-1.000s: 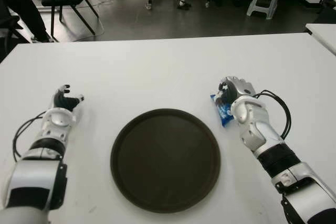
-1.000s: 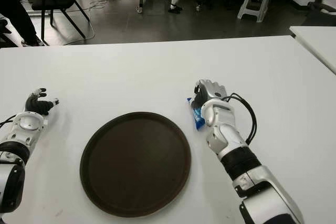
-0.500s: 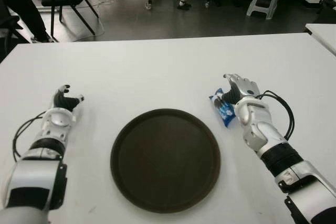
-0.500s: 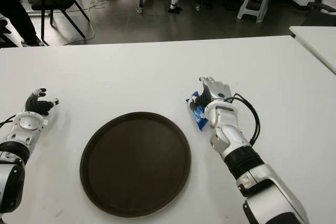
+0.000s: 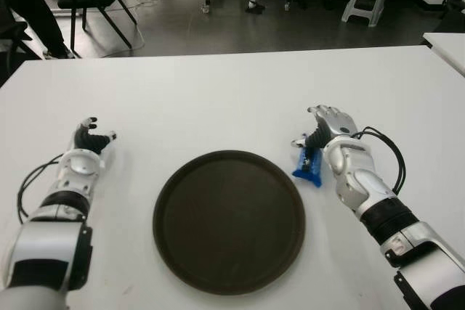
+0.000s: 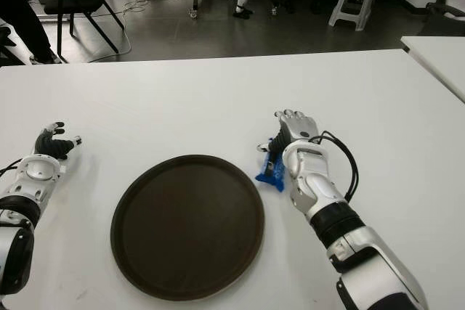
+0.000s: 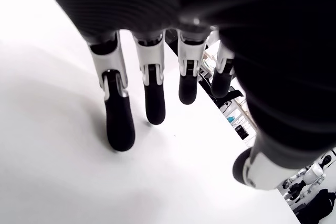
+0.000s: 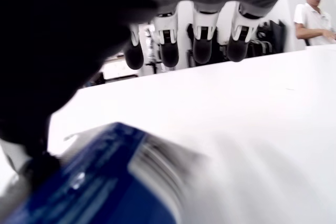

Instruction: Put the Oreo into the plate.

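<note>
Oreo pack (image 5: pixel 308 164) sits on the table (image 5: pixel 218 99), just off the plate (image 5: pixel 228 220) rim on the robot's R side, apart from the rim by a thin gap. Looks tipped up on one edge, leaning vs the R hand (image 5: pixel 328 127), prob against the thumb side; can't confirm contact from the eye views.

R hand state: fingers (image 8: pixel 202 45) extended and spread, nothing between them per wrist cam. Pack shows low in that view, under the palm/thumb area, blurred. So not a grasp, more of a nudge pose.

L hand (image 5: pixel 88 138) idle, near the table's L side, well apart from plate; fingers (image 7: pixel 119 124) hanging loosely, not holding anything.

Risks imo:
- pack is unstable on edge → any sideways touch flops it flat or skids it away from the plate
- closing fingers from this pose prob misses: pack is below the palm, not betw fingertips and thumb
- pushing it toward the plate → could jam against the raised rim or shove the plate itself
- foil wrapper prob slick, weak pinch = drop mid-transfer

Needs re-approach from above w/ thumb opposed before lift.
</note>
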Controlling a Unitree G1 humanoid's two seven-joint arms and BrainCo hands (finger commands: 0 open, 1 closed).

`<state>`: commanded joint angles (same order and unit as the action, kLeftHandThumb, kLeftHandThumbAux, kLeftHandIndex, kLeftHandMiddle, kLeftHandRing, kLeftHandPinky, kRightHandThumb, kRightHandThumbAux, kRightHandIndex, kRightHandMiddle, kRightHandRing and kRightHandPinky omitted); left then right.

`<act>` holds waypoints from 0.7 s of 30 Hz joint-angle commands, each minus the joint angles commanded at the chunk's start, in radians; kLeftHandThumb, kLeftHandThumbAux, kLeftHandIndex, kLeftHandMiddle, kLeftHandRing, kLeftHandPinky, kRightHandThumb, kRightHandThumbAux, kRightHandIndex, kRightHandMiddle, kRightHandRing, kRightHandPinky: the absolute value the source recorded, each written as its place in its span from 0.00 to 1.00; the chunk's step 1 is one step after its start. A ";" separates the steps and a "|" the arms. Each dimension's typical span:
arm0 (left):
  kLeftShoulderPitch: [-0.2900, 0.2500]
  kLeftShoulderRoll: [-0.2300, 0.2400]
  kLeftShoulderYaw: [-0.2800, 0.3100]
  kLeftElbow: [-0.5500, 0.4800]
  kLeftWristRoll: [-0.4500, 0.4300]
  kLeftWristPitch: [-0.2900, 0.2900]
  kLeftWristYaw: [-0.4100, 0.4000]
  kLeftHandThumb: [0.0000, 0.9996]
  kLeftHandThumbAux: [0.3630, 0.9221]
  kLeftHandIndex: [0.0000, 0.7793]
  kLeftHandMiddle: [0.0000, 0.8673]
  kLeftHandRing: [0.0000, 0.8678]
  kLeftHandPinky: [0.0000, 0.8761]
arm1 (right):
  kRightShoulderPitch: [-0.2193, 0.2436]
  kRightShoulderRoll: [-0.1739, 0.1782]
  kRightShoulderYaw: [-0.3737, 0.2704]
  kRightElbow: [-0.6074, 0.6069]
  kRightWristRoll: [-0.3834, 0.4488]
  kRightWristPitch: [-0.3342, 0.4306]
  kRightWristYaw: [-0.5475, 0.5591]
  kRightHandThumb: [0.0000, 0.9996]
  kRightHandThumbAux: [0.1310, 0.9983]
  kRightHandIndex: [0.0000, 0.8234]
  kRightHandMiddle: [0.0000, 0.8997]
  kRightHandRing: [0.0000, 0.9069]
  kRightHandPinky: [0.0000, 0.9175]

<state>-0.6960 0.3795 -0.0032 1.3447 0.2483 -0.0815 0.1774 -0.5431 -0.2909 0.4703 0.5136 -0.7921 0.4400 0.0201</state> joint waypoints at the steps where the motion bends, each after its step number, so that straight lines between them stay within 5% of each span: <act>1: 0.000 0.000 -0.001 0.000 0.000 0.001 0.000 0.20 0.58 0.07 0.18 0.24 0.26 | 0.000 0.000 0.001 0.000 0.000 0.003 0.003 0.08 0.50 0.00 0.00 0.00 0.00; 21: -0.001 -0.001 0.001 -0.001 0.000 0.006 -0.003 0.20 0.58 0.06 0.14 0.20 0.22 | 0.002 -0.003 0.003 -0.010 0.000 0.015 0.040 0.10 0.50 0.00 0.00 0.00 0.00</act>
<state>-0.6971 0.3789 -0.0022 1.3434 0.2486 -0.0755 0.1742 -0.5407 -0.2940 0.4731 0.5037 -0.7918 0.4553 0.0600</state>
